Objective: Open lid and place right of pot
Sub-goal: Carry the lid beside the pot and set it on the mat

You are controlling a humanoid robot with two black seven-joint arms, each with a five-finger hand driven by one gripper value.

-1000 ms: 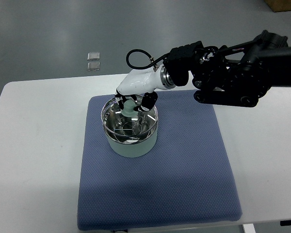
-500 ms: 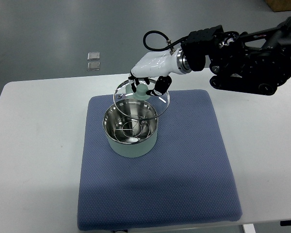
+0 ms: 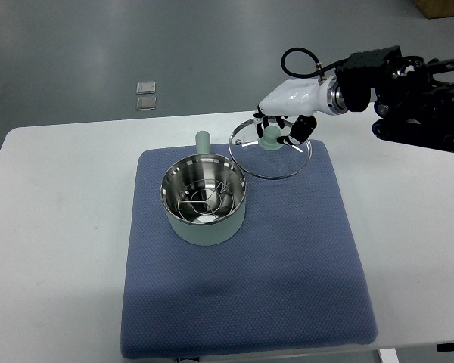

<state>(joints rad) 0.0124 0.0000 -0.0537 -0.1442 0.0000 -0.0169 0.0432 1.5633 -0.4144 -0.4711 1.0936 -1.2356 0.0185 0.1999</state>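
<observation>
A pale green pot (image 3: 204, 203) with a shiny steel inside stands open on the blue mat (image 3: 287, 265), its short handle (image 3: 202, 141) pointing away from me. My right hand (image 3: 281, 130) reaches in from the right edge, its fingers shut on the green knob (image 3: 270, 141) of the glass lid (image 3: 271, 156). It holds the lid in the air over the mat's far right part, tilted, up and to the right of the pot. The left arm does not show.
The mat lies on a white table (image 3: 53, 227). Two small clear packets (image 3: 145, 94) lie on the grey floor beyond the table's far edge. The black forearm (image 3: 416, 102) crosses the upper right corner.
The right hand has lifted the lid off the pot and carried it up and to the right. The pot now stands open, its handle uncovered.
</observation>
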